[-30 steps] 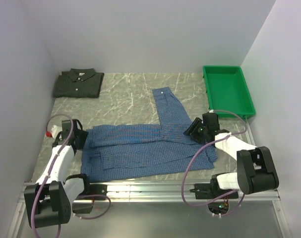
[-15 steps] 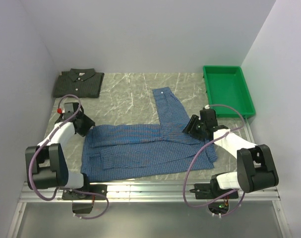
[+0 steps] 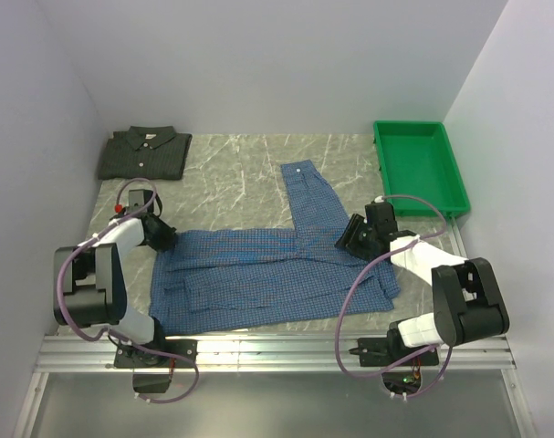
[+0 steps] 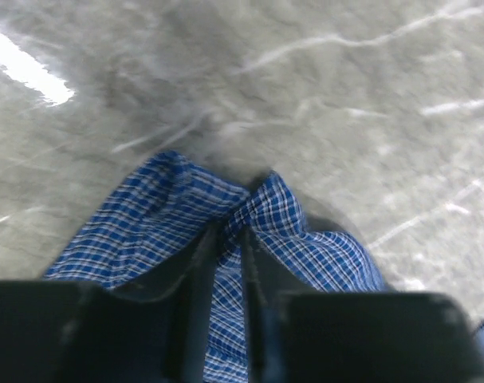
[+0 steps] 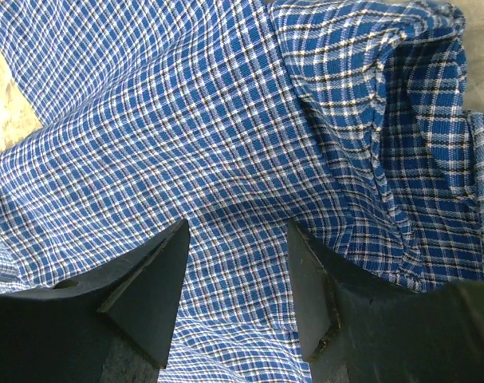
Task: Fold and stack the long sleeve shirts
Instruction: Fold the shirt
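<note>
Blue shirt (image 3: 277,269) is lying partly folded across the middle of the tabletop (image 3: 240,173), toward the near edge. One sleeve (image 3: 306,192) is laid out toward the far edge. Dark check shirt (image 3: 145,152) is seen already folded at the far left corner. Green tray (image 3: 421,169) is set at the far right corner.

Change: over the last second the left tool (image 3: 160,235) has been shifted a little and lowered onto the blue shirt's left edge. Its jaws have been brought together from clearly apart. In the left wrist view a raised ridge of blue cloth is pinched between the two fingers, so the left tool is closed on the shirt's edge. Right tool (image 3: 354,239) is barely moved. It is kept low over the shirt's right side with jaws apart, cloth lying flat below and between them, nothing clamped.

Meaning for the task: a grasp on the left edge is judged just made, so a fold of the blue shirt is likely about to be started. The right side is not gripped yet. Folding is judged at an early stage, and stacking with the dark check shirt is not yet done. Only a thin pinch is held, and it could be lost on lifting.
</note>
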